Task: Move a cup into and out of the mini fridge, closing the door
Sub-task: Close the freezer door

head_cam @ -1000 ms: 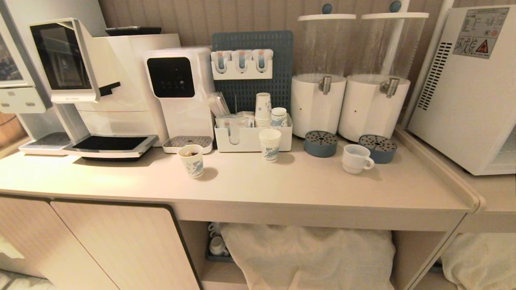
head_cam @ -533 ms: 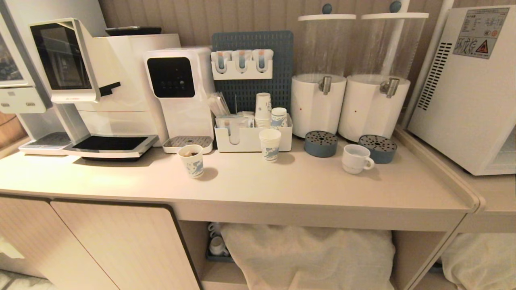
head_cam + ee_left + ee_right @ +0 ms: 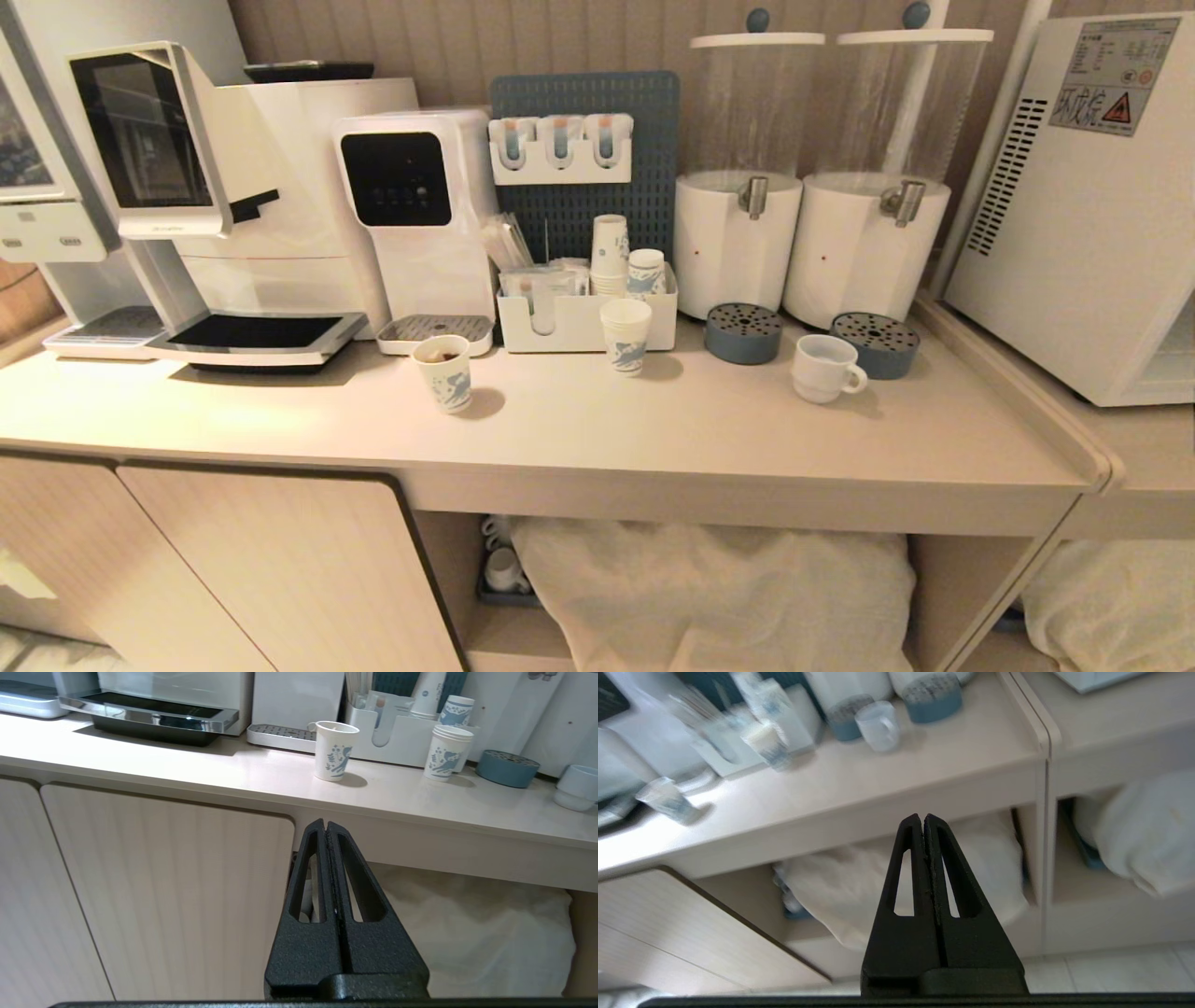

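We kept left gripper point(image 3: 326, 828) clenched empty | right gripper point(image 3: 923, 821) clenched empty | cup point(image 3: 878, 725) well beyond it, on the counter point(image 3: 887, 779)

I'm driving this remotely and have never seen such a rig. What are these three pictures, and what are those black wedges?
The wide picture comes from the robot's head camera, looking down at a counter. On it stand the white mug, two printed paper cups, a coffee machine and two drink dispensers. The mini fridge sits at the right. The other two pictures come from cameras on each wrist. The black wedges are the pincers: the left pincer and the right pincer, both shut, holding nothing, in front of the cabinet, below the counter's edge.
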You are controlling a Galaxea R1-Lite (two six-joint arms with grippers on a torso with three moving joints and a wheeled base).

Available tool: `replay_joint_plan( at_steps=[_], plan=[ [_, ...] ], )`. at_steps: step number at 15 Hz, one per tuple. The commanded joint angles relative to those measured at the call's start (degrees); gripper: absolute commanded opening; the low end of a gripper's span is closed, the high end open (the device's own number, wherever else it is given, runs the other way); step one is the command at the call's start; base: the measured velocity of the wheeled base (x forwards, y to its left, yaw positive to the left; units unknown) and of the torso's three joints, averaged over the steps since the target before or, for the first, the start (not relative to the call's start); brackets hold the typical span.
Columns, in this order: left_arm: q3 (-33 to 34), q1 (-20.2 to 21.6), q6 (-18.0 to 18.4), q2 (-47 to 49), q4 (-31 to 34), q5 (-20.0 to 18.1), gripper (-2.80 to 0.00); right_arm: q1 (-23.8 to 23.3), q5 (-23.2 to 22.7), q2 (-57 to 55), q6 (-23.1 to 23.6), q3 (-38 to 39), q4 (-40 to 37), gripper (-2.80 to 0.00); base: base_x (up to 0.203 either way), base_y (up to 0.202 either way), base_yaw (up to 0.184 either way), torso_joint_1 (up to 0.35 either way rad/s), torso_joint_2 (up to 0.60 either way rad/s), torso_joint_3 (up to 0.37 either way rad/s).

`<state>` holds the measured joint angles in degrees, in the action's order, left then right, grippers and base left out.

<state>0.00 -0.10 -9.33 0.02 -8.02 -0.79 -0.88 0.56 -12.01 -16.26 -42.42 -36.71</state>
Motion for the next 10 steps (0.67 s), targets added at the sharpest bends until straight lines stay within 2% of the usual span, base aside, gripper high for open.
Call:
replay_joint_plan(
  at_steps=[1, 2, 4, 8, 10],
  plan=[
    [2.3, 0.0, -0.1, -0.3, -0.1, 0.0, -2.80, 0.4, -0.1, 7.5, 0.3, 2.8, 1.3, -2.80, 0.000, 0.000, 0.000, 0.000, 0.00, 0.000],
    [2.3, 0.0, -0.1, -0.3, -0.1, 0.0, -2.80, 0.6, 0.8, 10.1, 1.5, 6.6, 4.6, -2.80, 0.000, 0.000, 0.000, 0.000, 0.00, 0.000],
    [2.3, 0.0, -0.1, -0.3, -0.1, 0.0, -2.80, 0.8, 6.4, 11.4, 3.3, 15.8, 14.4, -2.80, 0.000, 0.000, 0.000, 0.000, 0.00, 0.000],
    [2.3, 0.0, -0.1, -0.3, -0.1, 0.0, -2.80, 0.9, 11.0, 11.9, 15.3, 38.8, 40.9, -2.80, 0.000, 0.000, 0.000, 0.000, 0.00, 0.000],
    [2.3, 0.0, -0.1, -0.3, -0.1, 0.0, -2.80, 0.9, 10.5, 11.9, 17.7, 42.7, 43.8, -2.80, 0.000, 0.000, 0.000, 0.000, 0.00, 0.000]
  ],
)
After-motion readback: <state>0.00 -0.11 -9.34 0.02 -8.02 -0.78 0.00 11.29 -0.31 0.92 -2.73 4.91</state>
